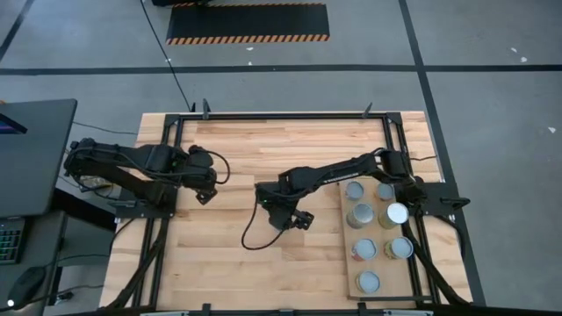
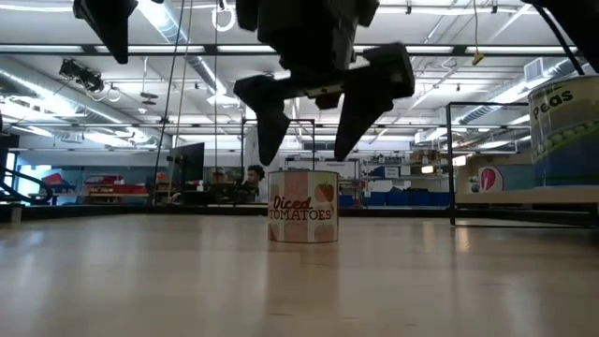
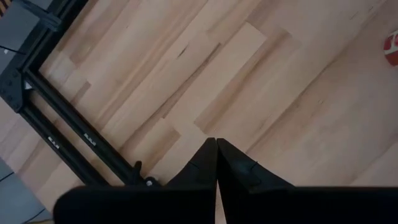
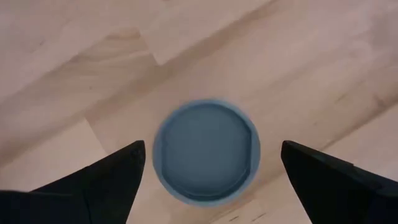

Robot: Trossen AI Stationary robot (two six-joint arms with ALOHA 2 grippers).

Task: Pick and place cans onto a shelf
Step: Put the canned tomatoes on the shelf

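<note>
Most of the work looks done: in the high view seven cans stand upright on the shelf [image 1: 379,237], the pale board at the table's right side, arranged roughly in two columns from the can at the far end [image 1: 355,190] down to the single can at the near end [image 1: 368,282], none of them tipped and each a little apart from its neighbours. One can is left out on the tabletop [image 1: 228,254], a diced tomatoes can [image 2: 302,207] standing upright near the middle of the table and to the left of the shelf; in the high view the right arm hides it. The right gripper [image 2: 309,117] hangs directly above this can with its two fingers spread wide, wider than the can, and holding nothing; its wrist view looks straight down on the can's round top [image 4: 206,149], centred between the dark fingertips. The left gripper [image 1: 204,195] waits over the left part of the table, well apart from the cans, its fingers pressed together on nothing. Judging from this, what remains is to lower onto the last can, close on it, and carry it to a free spot on the shelf, which seems to have room beside the near-end can
</note>
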